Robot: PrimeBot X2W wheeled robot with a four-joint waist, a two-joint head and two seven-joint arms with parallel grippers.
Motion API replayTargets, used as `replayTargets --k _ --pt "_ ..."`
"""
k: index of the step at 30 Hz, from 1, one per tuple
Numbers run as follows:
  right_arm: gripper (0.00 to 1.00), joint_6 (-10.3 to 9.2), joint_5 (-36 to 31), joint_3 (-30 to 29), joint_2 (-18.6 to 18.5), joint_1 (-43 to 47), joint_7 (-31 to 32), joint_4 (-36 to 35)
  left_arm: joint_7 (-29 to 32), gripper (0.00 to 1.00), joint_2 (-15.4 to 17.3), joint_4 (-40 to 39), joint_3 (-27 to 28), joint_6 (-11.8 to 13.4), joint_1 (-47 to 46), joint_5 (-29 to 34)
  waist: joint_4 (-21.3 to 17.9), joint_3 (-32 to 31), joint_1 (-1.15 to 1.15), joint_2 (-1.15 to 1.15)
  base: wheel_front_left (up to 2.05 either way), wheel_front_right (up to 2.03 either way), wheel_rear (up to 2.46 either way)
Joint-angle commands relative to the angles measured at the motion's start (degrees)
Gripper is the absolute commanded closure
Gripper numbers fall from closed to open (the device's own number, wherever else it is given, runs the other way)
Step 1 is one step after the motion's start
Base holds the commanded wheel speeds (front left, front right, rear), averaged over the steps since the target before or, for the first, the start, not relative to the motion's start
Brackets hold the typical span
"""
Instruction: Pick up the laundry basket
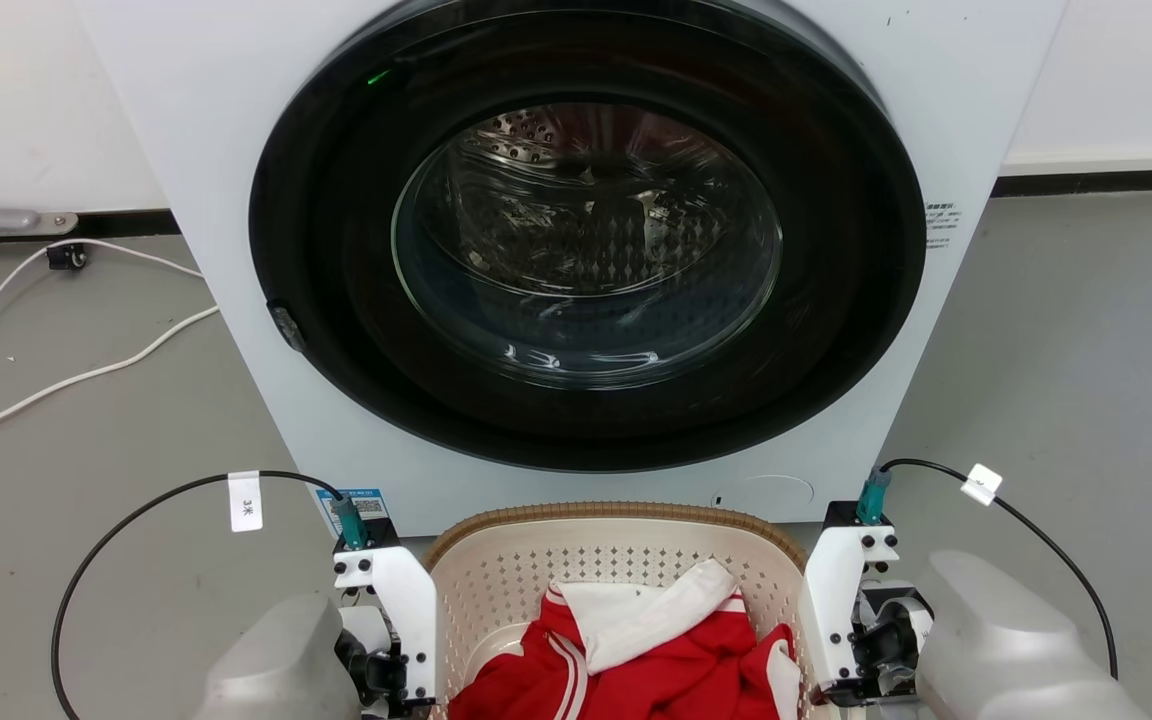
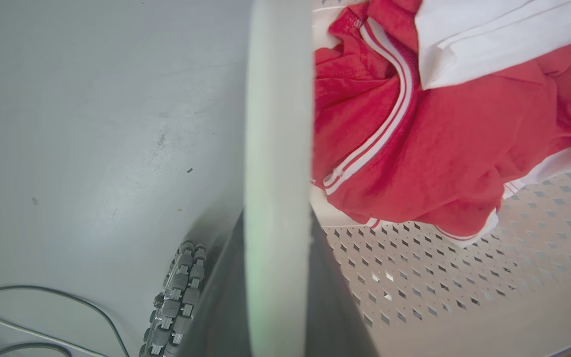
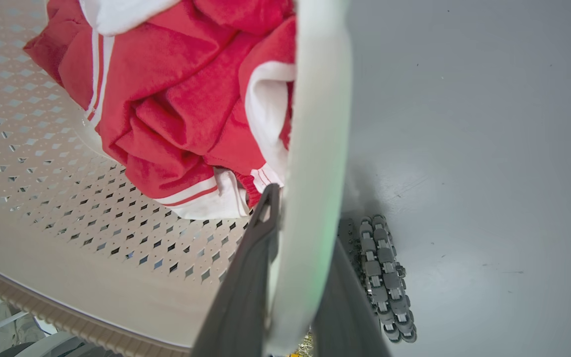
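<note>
Grey floor [image 1: 1036,350], washing machine [image 1: 186,150] front: laundry basket [image 1: 616,516] just before it, left gripper [image 2: 276,223] and right gripper [image 3: 305,218] clamped on its handles [image 2: 278,124]. Grasp looks set; next, lift both sides level.

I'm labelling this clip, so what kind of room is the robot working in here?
Probably a laundry area: a front-loading washing machine stands on a grey floor, and the laundry basket in front of it holds red and white clothes.
</note>
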Motion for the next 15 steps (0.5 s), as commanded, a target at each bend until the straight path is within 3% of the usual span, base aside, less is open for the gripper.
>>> replayTargets --k 1,15 --pt "1.0 0.75 0.68 0.07 2.04 0.26 -0.22 -0.67 -0.06 1.0 -1.55 -0.68 -0.1 -0.63 0.22 -0.6 0.01 0.02 0.0 0.0 0.0 0.0 0.0" --pt "1.0 0.75 1.37 0.51 1.99 0.3 -0.34 -0.59 0.05 1.0 -1.42 -0.69 -0.33 -0.59 0.29 -1.13 -0.04 0.08 0.0 0.0 0.0 0.0 0.0"
